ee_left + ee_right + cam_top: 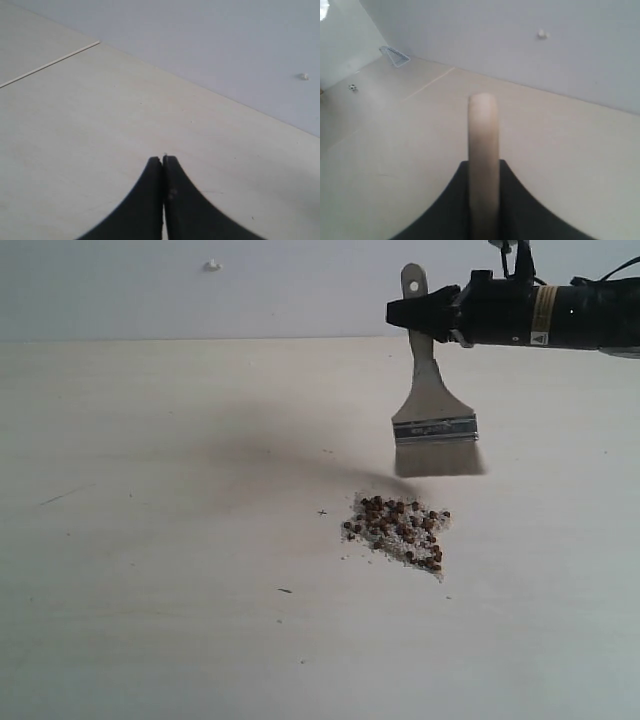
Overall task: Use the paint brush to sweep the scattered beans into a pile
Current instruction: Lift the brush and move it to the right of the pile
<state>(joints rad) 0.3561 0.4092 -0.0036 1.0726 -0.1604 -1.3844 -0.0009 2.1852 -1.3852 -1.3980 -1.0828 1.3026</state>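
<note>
The beans (398,530) lie in one dense pile with whitish crumbs on the pale table (150,540), right of centre in the exterior view. The paint brush (433,420) hangs upright just behind and above that pile, bristles down and clear of the beans. My right gripper (418,312) is shut on its wooden handle near the top; in the right wrist view the handle (483,145) stands between the jaws of my right gripper (483,165). My left gripper (162,160) is shut and empty over bare table, and is out of the exterior view.
A few stray specks (322,512) lie left of the pile. The table meets a light wall (250,290) at the back. A thin seam line (50,64) crosses the table in the left wrist view.
</note>
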